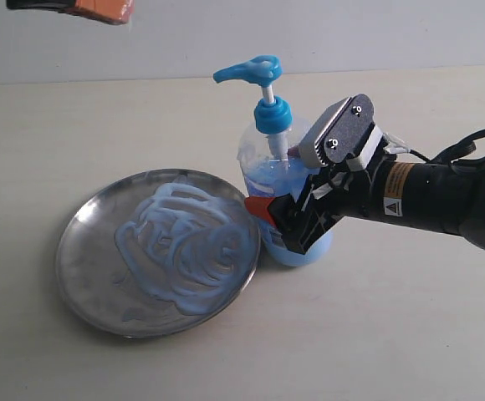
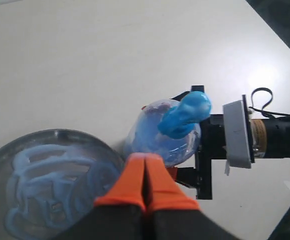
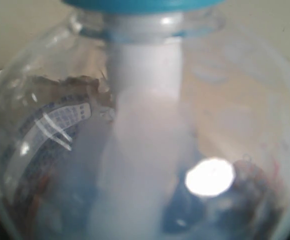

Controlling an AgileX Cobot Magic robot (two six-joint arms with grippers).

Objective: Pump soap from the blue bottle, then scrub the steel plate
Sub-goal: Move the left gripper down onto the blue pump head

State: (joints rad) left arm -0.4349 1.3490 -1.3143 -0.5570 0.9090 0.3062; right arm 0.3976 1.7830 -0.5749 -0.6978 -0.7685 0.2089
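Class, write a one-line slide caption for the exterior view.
Right gripper holds the blue pump bottle beside a steel plate swirled with soap.

— How much of the blue bottle shows?
— In the exterior view the right gripper, clasped around it, covers its lower body, and one of the jaws sits behind it. The right wrist view is a blur, and the label print is unreadable (the blue collar is cut by the edge).
— And the left gripper?
— Only an orange tip at the top edge. In the left wrist view the steel plate runs off the frame.
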